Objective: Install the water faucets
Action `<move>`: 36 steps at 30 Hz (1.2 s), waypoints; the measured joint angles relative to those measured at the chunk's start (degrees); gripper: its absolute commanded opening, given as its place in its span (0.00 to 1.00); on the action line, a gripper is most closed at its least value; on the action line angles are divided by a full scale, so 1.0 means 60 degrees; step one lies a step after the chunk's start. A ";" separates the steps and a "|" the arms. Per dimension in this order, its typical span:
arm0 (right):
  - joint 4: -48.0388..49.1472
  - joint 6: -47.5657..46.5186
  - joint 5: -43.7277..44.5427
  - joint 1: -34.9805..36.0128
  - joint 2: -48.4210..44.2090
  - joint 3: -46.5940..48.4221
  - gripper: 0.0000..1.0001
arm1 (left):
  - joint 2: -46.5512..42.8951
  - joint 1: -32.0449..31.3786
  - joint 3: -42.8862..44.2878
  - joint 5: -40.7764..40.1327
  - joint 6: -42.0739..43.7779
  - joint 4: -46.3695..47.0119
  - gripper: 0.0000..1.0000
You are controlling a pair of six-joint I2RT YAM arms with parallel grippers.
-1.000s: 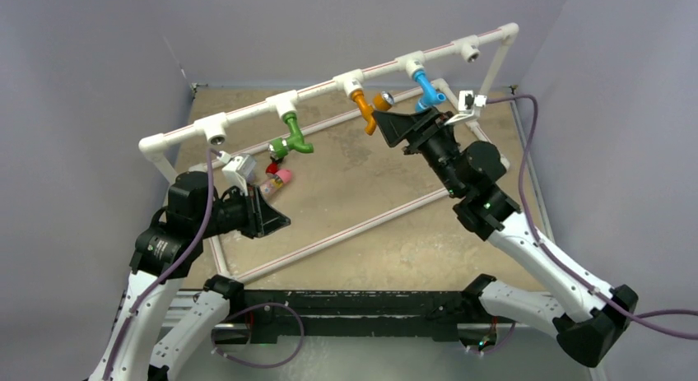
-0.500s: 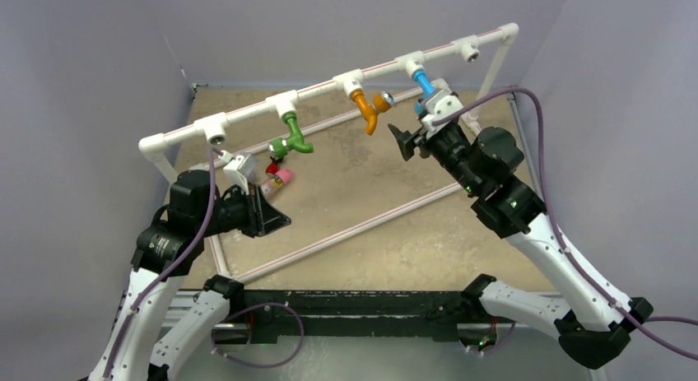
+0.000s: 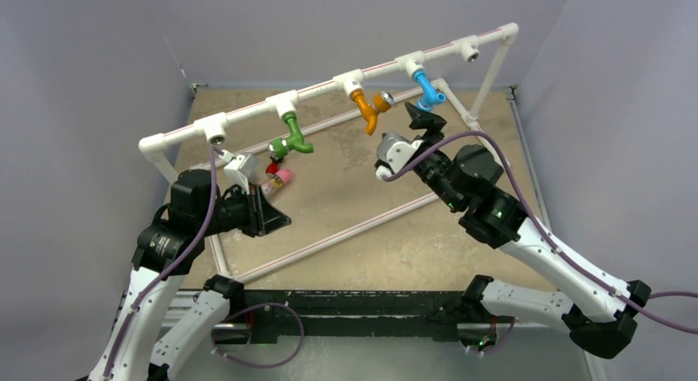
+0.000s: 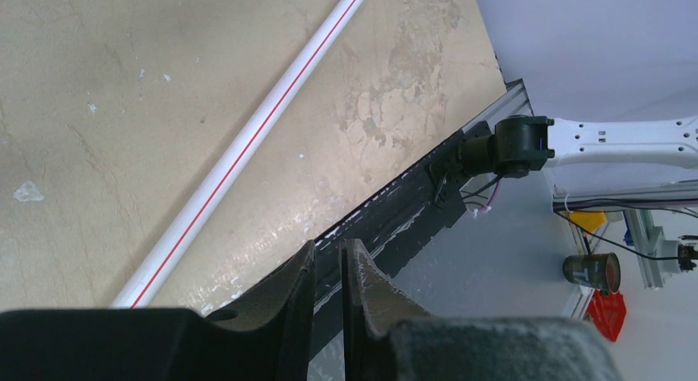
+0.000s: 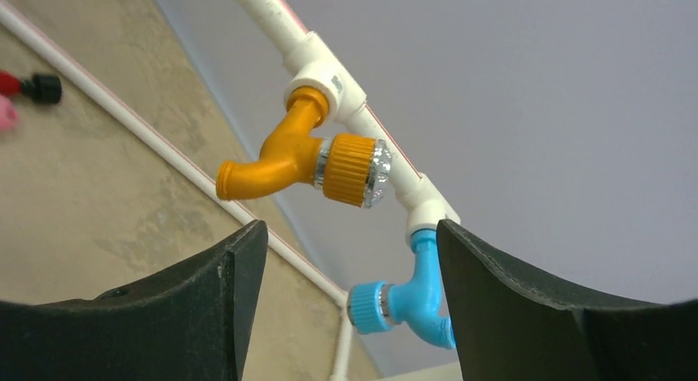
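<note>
Three water faucets hang from tee sockets on the raised white pipe [image 3: 247, 113]: green [image 3: 295, 140], orange [image 3: 367, 108] and blue [image 3: 428, 90]. My right gripper [image 3: 423, 117] is open and empty, just below and in front of the blue faucet, fingers pointing up at it. In the right wrist view the blue faucet [image 5: 409, 301] shows between the fingers of the right gripper [image 5: 350, 229], beyond the tips, with the orange faucet [image 5: 298, 160] above. My left gripper [image 3: 270, 217] hovers low at the left. The left gripper [image 4: 328, 251] is open only a crack and holds nothing.
Bare tee sockets sit at the pipe's left end [image 3: 216, 134] and right end [image 3: 470, 49]. Small red, black and pink pieces [image 3: 278, 174] lie on the board under the green faucet. Floor pipes [image 3: 346, 233] frame the tan board; grey walls close in on three sides.
The right wrist has rolled over and turned its open fingers toward the blue faucet; the arm has barely shifted. The left arm has not moved.
</note>
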 measured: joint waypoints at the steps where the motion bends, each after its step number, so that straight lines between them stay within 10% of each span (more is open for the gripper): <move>1: 0.0142 0.0452 0.0051 -0.0004 0.0000 -0.0007 0.75 | 0.0004 0.0000 0.0000 0.0000 0.0000 0.0000 0.15; 20: 0.1126 1.3664 0.1071 -0.0463 0.1727 0.0372 0.60 | 0.0036 0.0000 0.0000 0.0069 0.0066 -0.0004 0.15; 36: 0.2273 1.6302 0.1053 -0.0951 0.2131 0.0047 0.46 | 0.0033 0.0000 -0.0153 0.0073 0.0066 0.0000 0.15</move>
